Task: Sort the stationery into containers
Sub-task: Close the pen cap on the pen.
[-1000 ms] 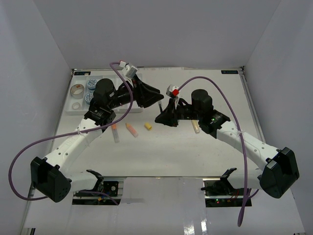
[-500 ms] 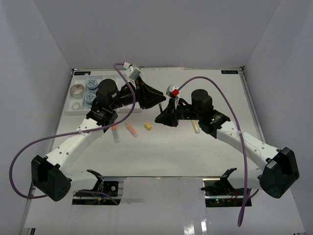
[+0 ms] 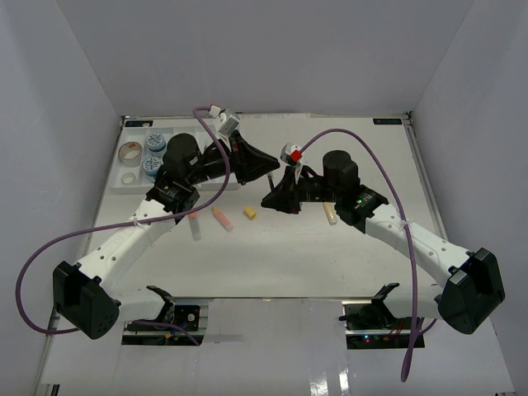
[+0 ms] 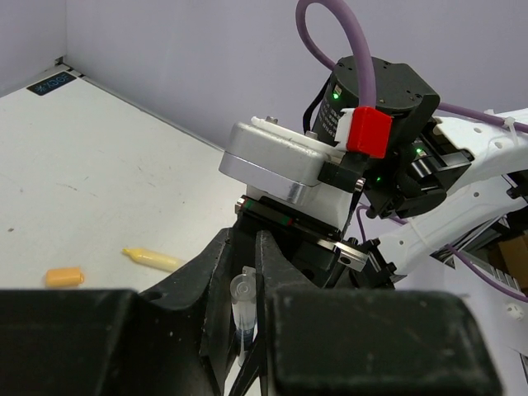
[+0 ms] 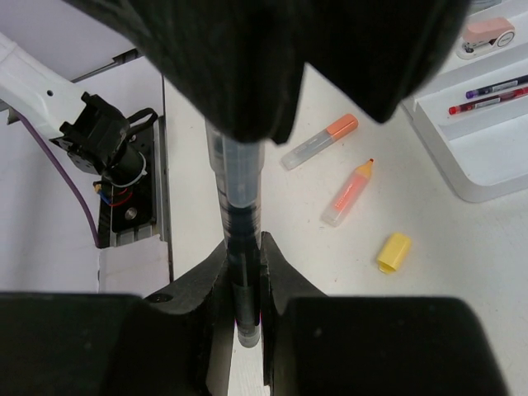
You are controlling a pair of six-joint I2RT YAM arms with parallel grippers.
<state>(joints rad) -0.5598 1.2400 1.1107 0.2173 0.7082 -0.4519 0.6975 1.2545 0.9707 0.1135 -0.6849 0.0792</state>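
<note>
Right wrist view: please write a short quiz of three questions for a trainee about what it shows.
1. True or false: the right gripper is shut on a clear-barrelled pen.
2. The loose cap beside the uncapped orange marker is: A) blue B) yellow C) green.
3. Fill in: the purple pen and the red pen lie in a compartment of the white ____.
Key: 1 true; 2 B; 3 tray.

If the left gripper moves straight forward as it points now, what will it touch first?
Probably the right gripper: it sits just ahead of the left gripper, both shut on one pen.
</note>
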